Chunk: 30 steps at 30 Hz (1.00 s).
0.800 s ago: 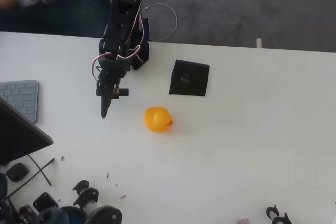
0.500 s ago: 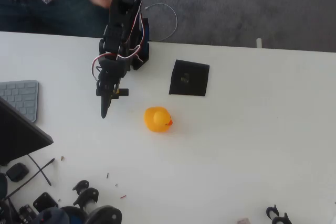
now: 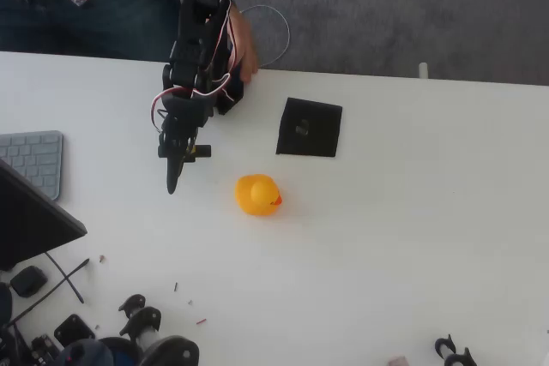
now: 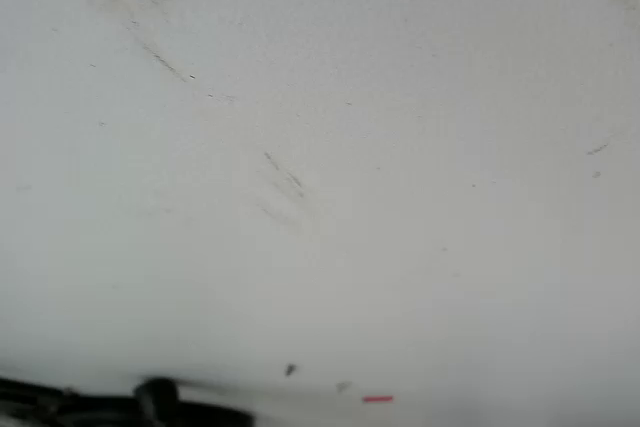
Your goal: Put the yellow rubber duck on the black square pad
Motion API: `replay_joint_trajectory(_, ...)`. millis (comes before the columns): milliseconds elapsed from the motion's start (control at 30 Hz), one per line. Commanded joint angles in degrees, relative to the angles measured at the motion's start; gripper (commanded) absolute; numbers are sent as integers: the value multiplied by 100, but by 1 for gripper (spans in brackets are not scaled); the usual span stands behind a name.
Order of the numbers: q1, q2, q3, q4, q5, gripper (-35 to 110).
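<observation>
The pincer, jaws together and empty, stays parked at nine o'clock of the yellow rubber duck, itself unmoved at seven o'clock of the black square pad, so no progress yet.

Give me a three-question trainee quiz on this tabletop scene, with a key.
1. True or false: the small yellow rubber duck rests on the thin black square pad.
2. In the overhead view, the tool lies to which side of the duck: A left, B right, C below?
3. What grey item sits at the white table's left edge?

Key: 1 false, the duck sits apart, on bare table. 2 A. 3 a grey keyboard.
</observation>
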State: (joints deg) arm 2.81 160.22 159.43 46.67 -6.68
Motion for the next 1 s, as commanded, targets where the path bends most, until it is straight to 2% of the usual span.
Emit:
replay_joint_trajectory(0,-44,79,-9,-26,-79,29)
replay_joint_trajectory(967,18,114,-18,-26,-79,29)
